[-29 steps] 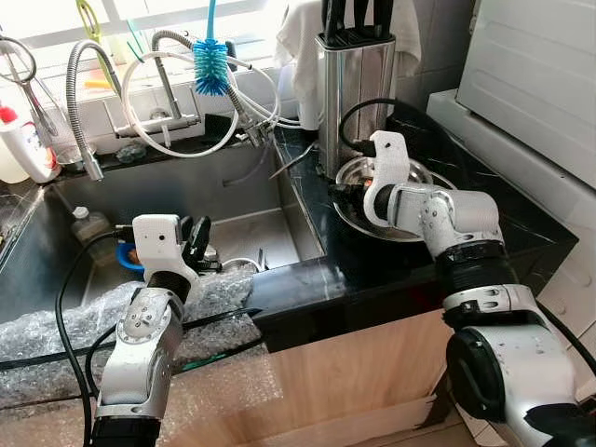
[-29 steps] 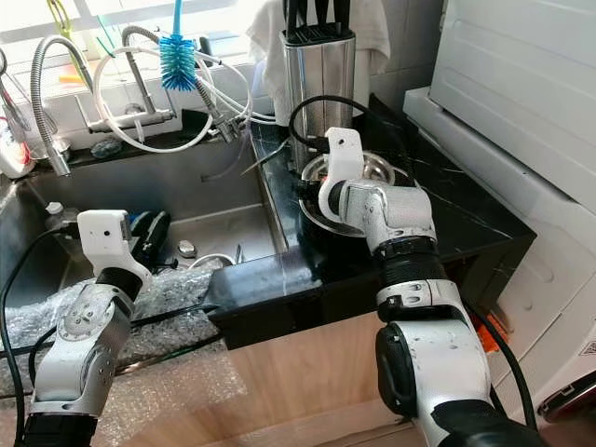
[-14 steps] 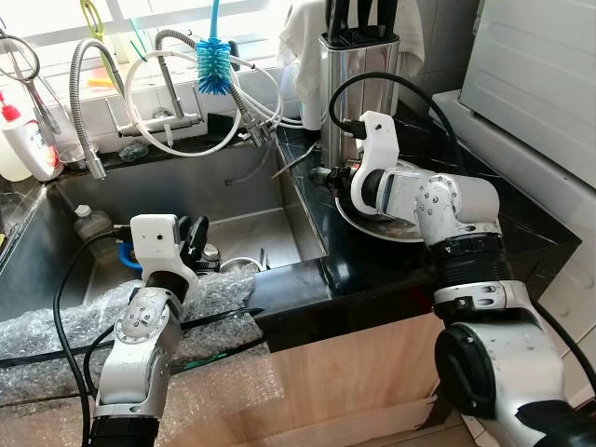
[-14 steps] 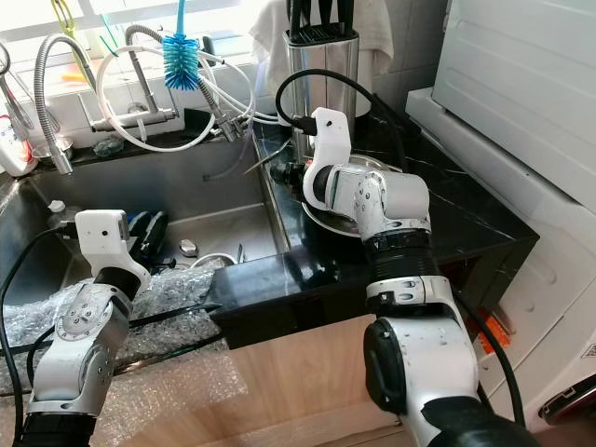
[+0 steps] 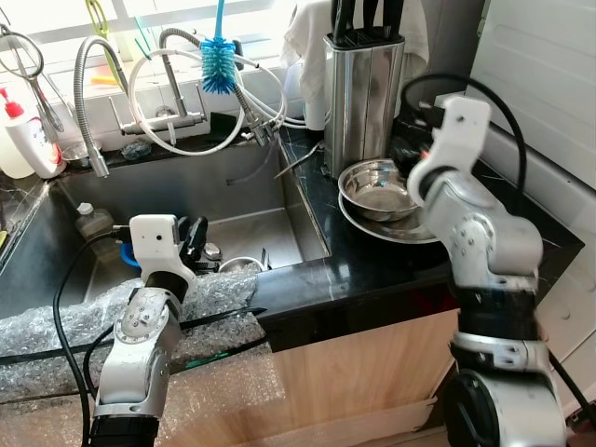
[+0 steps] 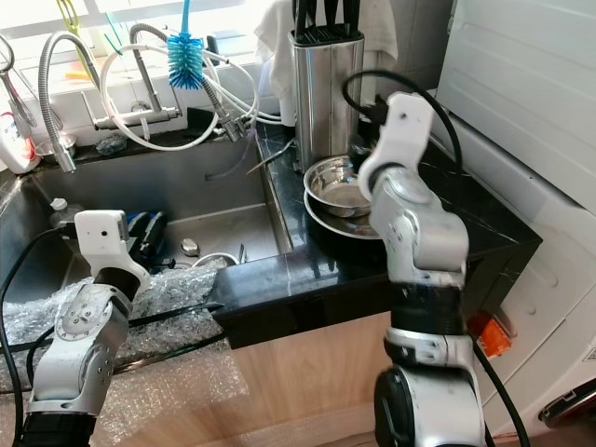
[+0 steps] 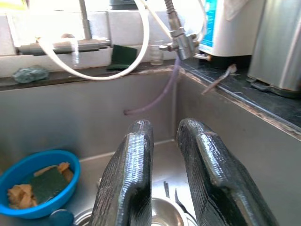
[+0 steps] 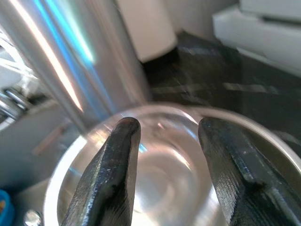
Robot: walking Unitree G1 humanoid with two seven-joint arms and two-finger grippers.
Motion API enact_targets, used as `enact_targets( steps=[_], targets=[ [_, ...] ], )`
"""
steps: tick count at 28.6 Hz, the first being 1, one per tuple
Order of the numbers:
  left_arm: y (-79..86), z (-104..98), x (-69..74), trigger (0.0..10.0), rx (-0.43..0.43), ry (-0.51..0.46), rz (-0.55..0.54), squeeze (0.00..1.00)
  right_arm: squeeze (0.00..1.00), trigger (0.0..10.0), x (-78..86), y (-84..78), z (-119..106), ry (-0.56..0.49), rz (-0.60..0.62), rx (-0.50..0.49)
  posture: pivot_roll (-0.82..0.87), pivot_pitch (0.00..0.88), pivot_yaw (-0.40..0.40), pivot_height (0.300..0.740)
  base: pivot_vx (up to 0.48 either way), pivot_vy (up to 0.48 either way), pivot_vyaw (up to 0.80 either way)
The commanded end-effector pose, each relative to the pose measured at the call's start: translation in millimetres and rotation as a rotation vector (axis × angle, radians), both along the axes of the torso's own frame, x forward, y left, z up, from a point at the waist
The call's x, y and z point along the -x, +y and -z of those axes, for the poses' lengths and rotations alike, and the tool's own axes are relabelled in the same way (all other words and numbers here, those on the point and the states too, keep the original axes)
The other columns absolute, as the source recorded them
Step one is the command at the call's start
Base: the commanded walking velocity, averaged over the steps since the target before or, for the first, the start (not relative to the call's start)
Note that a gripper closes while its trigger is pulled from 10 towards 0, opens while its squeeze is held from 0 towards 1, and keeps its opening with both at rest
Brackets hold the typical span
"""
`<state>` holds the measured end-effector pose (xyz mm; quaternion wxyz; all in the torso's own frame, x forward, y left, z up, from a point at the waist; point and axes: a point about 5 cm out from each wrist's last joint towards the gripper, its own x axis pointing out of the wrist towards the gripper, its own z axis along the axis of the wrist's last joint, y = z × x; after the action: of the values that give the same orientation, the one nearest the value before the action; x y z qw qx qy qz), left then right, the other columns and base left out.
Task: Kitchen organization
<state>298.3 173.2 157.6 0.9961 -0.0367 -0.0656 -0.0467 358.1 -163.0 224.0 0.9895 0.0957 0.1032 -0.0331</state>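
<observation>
One shiny steel bowl (image 5: 377,189) sits nested in one wider steel plate (image 5: 421,229) on the black counter (image 5: 372,270), just below the right gripper (image 8: 167,136), fingers spread, empty. Left gripper (image 7: 162,141) hovers over the sink (image 5: 186,200), fingers slightly parted, to the right of one blue bowl (image 7: 35,181) holding one sponge (image 7: 47,183).

Daylight pours in from the window (image 5: 140,23) behind the faucet (image 5: 172,74), blown out to near white there. The sink basin (image 5: 186,200) below it sits in soft shade. The steel bowl (image 8: 164,169) beside the knife block (image 8: 70,56) is smeared with motion blur (streaky blue-white glare runs up the block). The black worktop (image 5: 372,265) near the window gleams; the left wrist view is sharp.
</observation>
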Motion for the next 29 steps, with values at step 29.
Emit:
enact_targets(
  steps=[29],
  targets=[
    [0.2, -5, -5.2, 10.0, -0.017, -0.019, -0.005, 0.00, 0.00, 10.0, -18.3, 2.5, 1, 0.052, 0.049, -0.150, -0.10, 0.000, 0.106, 0.740, 0.000, 0.000, 0.00]
  ],
)
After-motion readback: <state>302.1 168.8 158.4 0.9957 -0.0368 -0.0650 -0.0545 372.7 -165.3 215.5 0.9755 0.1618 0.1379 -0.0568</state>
